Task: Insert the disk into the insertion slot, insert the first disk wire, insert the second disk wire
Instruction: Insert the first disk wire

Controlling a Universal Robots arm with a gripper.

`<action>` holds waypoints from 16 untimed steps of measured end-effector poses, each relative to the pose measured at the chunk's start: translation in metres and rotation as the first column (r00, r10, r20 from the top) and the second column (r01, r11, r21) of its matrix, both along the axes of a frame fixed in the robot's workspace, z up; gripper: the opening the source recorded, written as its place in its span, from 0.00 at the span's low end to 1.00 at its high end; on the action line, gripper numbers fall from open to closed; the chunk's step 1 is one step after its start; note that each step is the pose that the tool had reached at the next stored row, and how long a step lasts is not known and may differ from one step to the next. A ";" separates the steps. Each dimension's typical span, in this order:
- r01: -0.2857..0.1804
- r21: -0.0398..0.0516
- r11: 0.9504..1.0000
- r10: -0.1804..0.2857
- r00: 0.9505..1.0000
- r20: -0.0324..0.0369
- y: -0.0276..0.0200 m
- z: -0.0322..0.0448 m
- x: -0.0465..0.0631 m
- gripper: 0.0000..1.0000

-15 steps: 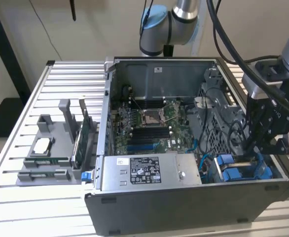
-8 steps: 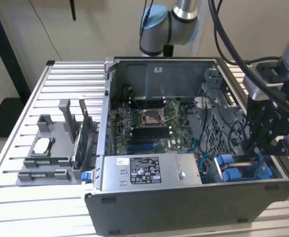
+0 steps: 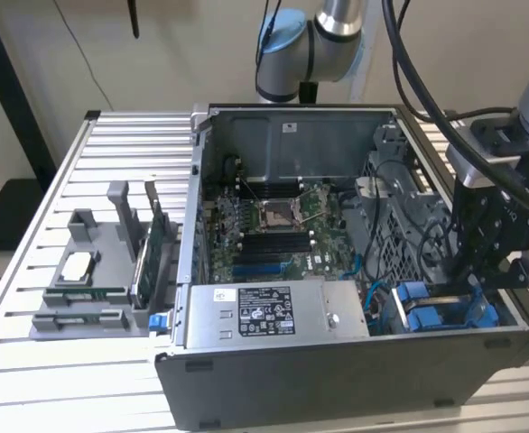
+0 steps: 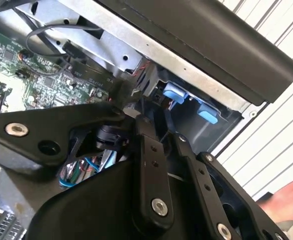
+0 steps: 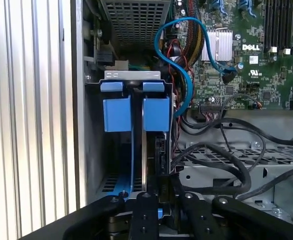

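The disk stands on edge, a thin dark slab with a blue carrier rail along it, low in the grey sheet-metal insertion slot at the case corner. In the first wrist view my gripper is shut on a disk wire's plug at the disk's near end. Two blue carrier tabs sit at the slot's far end. In the exterior view my gripper reaches down into the case's corner at the exterior view's right, over the blue frame. A blue wire loops loose beside the slot, and black wires lie across the drive cage.
The grey power-supply box fills the case's front, with the green motherboard behind it. A grey fixture with parts stands on the slatted table at the exterior view's left. A hand rests on the table outside the case wall.
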State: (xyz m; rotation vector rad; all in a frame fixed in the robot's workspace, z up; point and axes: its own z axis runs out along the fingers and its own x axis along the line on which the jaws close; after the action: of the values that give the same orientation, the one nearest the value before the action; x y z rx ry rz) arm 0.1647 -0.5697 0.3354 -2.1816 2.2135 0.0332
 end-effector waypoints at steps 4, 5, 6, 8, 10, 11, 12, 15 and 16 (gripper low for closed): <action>0.000 -0.001 1.000 0.000 1.000 0.000 -0.0006 0.0007 -0.002 0.26; 0.000 0.000 1.000 0.000 1.000 0.000 -0.0006 0.0027 -0.002 0.26; 0.000 0.000 1.000 0.000 1.000 0.000 -0.0006 0.0060 -0.002 0.26; 0.000 0.000 1.000 0.000 1.000 0.000 -0.0006 0.0122 -0.002 0.26; 0.000 -0.001 1.000 0.000 1.000 0.000 -0.0006 0.0187 -0.002 0.26; 0.000 -0.001 1.000 0.000 1.000 0.000 -0.0006 0.0217 -0.002 0.26; 0.000 -0.002 1.000 0.000 1.000 0.000 -0.0006 0.0247 -0.002 0.26; 0.000 -0.005 1.000 0.000 1.000 0.000 -0.0006 0.0328 -0.002 0.26; 0.000 -0.005 1.000 0.000 1.000 0.000 -0.0006 0.0350 -0.002 0.26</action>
State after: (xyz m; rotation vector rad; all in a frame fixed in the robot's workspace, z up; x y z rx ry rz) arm 0.1623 -0.5703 0.3704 -2.1843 2.2166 0.0277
